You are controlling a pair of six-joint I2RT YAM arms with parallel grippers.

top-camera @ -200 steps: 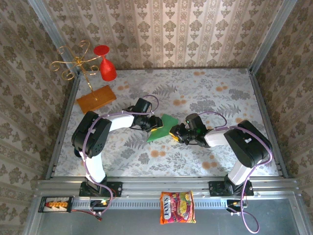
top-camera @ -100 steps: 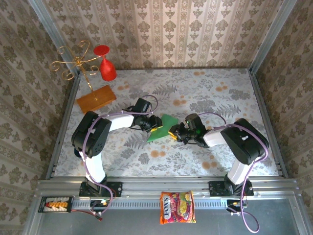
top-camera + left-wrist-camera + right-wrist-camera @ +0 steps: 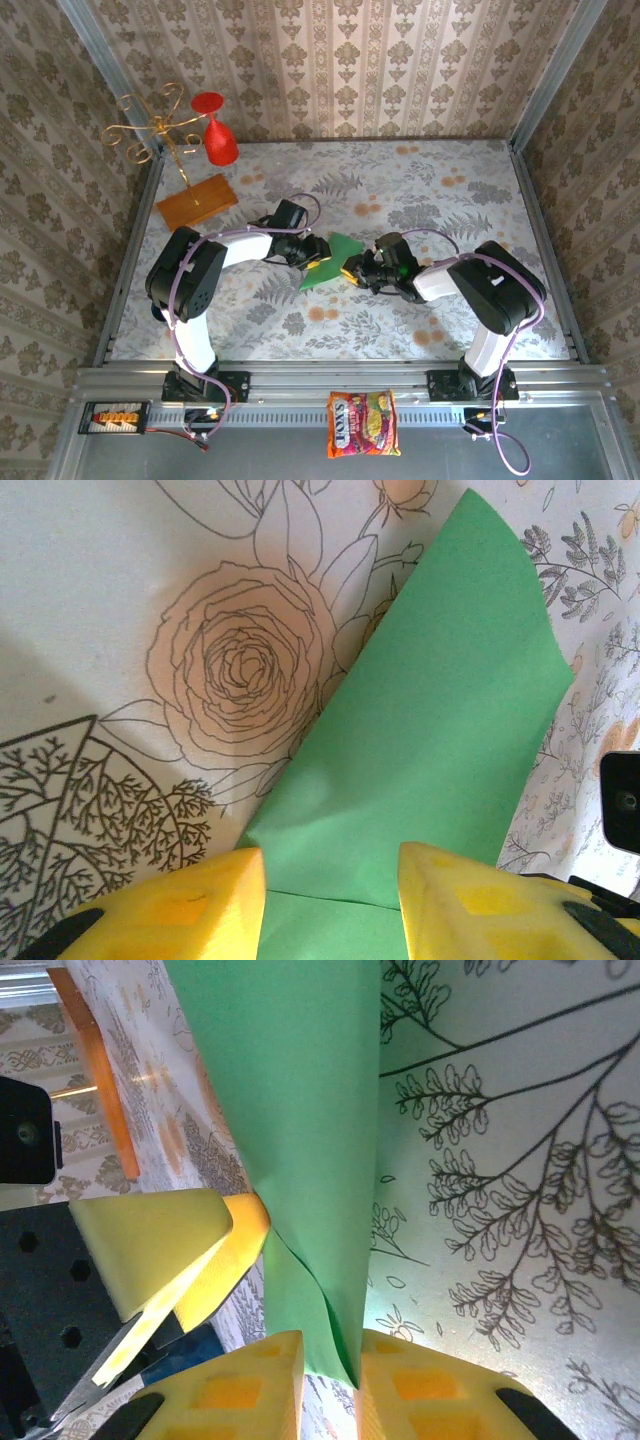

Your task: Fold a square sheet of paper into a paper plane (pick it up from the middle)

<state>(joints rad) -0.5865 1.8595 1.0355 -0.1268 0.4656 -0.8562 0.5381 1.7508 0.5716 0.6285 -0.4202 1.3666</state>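
The square sheet of paper [image 3: 336,260] is bright green, folded along a crease, and sits mid-table between both grippers. My left gripper [image 3: 316,257] rests at its left edge. In the left wrist view its yellow fingers stand apart over the creased paper [image 3: 440,700], the left gripper [image 3: 332,900] open. My right gripper [image 3: 356,272] is at the paper's right corner. In the right wrist view the right gripper [image 3: 330,1385] is closing on a raised fold of the paper [image 3: 300,1100], which lies in the narrow gap. The left gripper's fingers [image 3: 165,1245] touch the paper's left edge. A finished paper plane is out of view.
An orange-brown board [image 3: 196,201] lies at the back left, with a gold wire stand and a red glass [image 3: 216,140] behind it. A printed snack packet [image 3: 363,423] lies below the front rail. Patterned walls enclose the table on three sides.
The right gripper's jaws have narrowed onto the paper's fold, and that arm has edged slightly left. The left gripper has stayed put.
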